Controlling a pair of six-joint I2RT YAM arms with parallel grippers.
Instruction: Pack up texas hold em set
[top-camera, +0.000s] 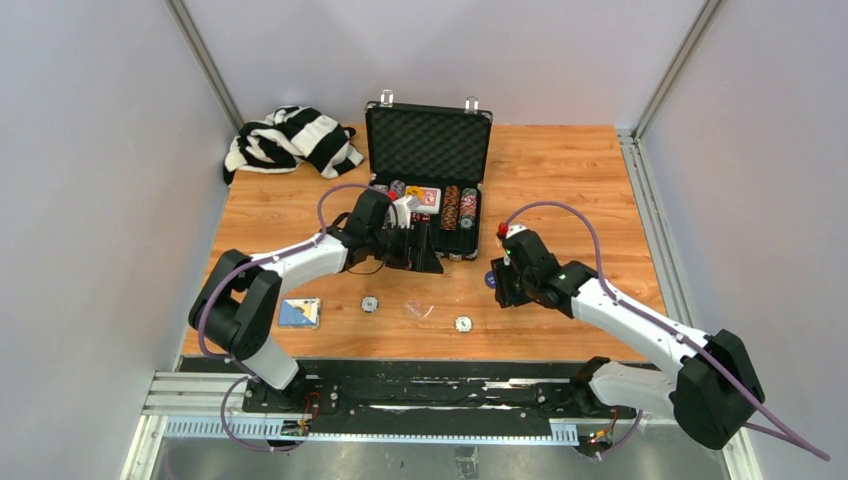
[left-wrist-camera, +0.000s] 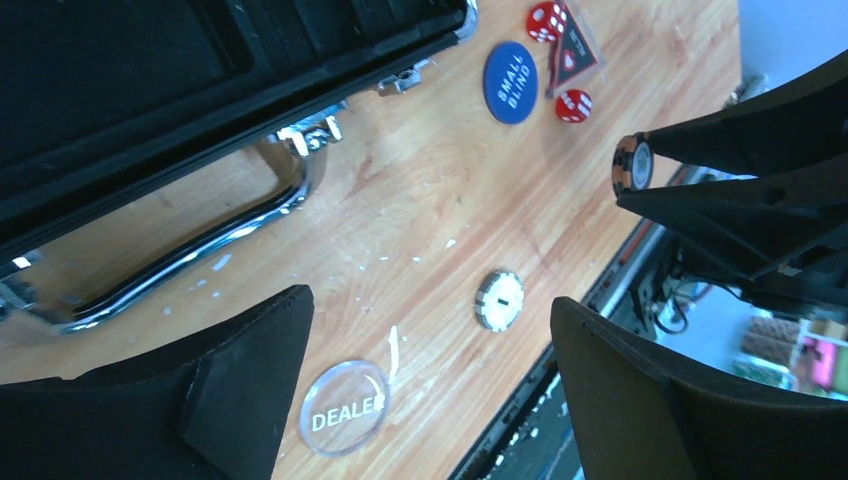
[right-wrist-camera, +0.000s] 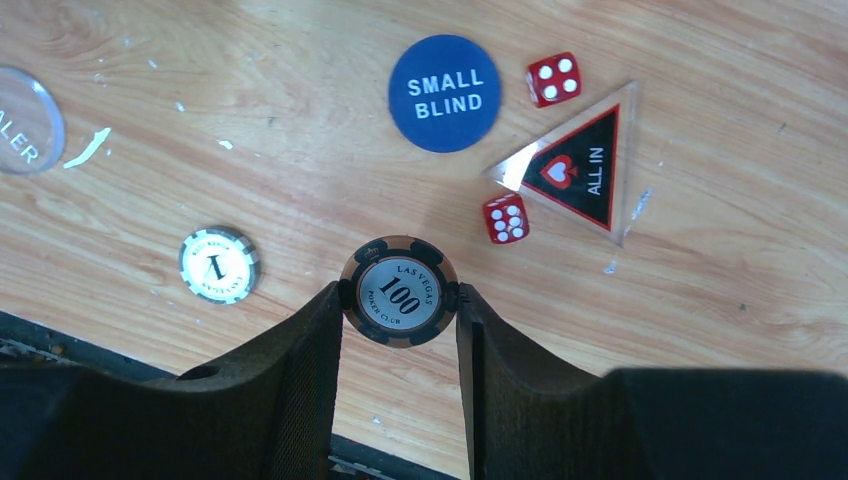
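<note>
Nearest, along the bottom edge of the bench (top-camera: 560, 180) in the top view, lie a blue card box (top-camera: 299, 313), a white chip (top-camera: 369, 304), the clear dealer button (top-camera: 417, 310) and a second white chip (top-camera: 462, 323), all apart from one another. Just above these, right of centre, the right fingers (top-camera: 506, 287) are closed on the rim of a black and brown 100 chip (right-wrist-camera: 398, 291), held face up clear of the wood. Under and beyond it sit the blue small blind button (right-wrist-camera: 443, 93), two red dice (right-wrist-camera: 553, 79) and a clear triangular all-in marker (right-wrist-camera: 575, 165); one die touches the marker's edge. Mid-frame, the left fingers (top-camera: 425, 252) stand spread wide with nothing between them, over the bench just in front of the silver handle (left-wrist-camera: 200, 240). Behind them the black briefcase (top-camera: 428, 140) sits open at upper centre, its foam-lined lid upright, rows of chips (top-camera: 458, 207) and a deck in its tray. Farthest, at upper left, lies a crumpled striped cloth (top-camera: 290, 140).
</note>
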